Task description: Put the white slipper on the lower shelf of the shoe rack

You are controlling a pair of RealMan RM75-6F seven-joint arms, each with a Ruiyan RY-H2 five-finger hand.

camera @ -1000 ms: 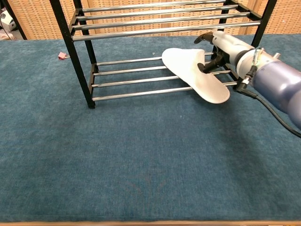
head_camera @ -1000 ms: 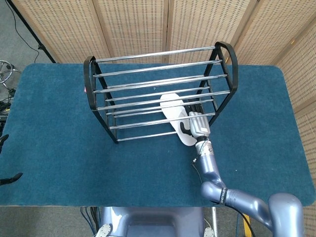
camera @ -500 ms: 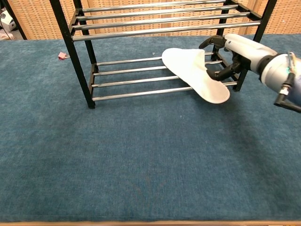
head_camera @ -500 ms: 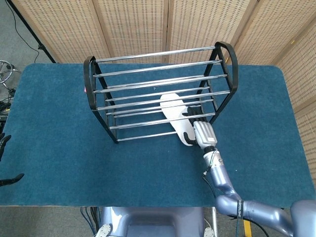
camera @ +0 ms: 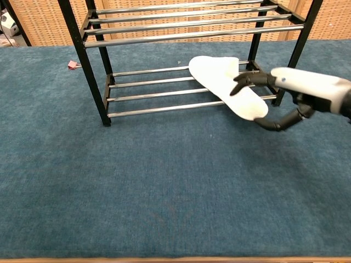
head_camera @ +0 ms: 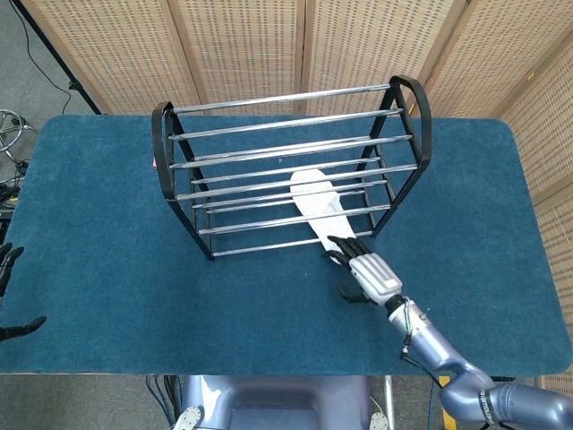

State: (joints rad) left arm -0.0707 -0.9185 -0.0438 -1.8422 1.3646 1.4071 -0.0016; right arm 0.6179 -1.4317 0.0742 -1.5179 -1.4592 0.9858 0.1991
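White slipper (camera: 226, 85) has been released onto the shoe rack's (head_camera: 170, 179) lower shelf, heel seemingly overhanging the near rail, and the right hand (camera: 296, 93), fingers apart and empty, has been withdrawn.

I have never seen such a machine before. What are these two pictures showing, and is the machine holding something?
This is a robot with two arms, each ending in a hand with fingers. Both pictures come from the robot's own cameras: the head view looks down from above, and the chest view looks forward, low over the table. The table has a blue cover. On it stands a shoe rack of black posts and metal bars. A white slipper lies on the lower shelf, its near end sticking out over the front bar. The right hand is beside that end with its fingers spread; it holds nothing. The left hand shows only at the table's left edge in the head view, also holding nothing. A small pink thing lies at the rack's left end.
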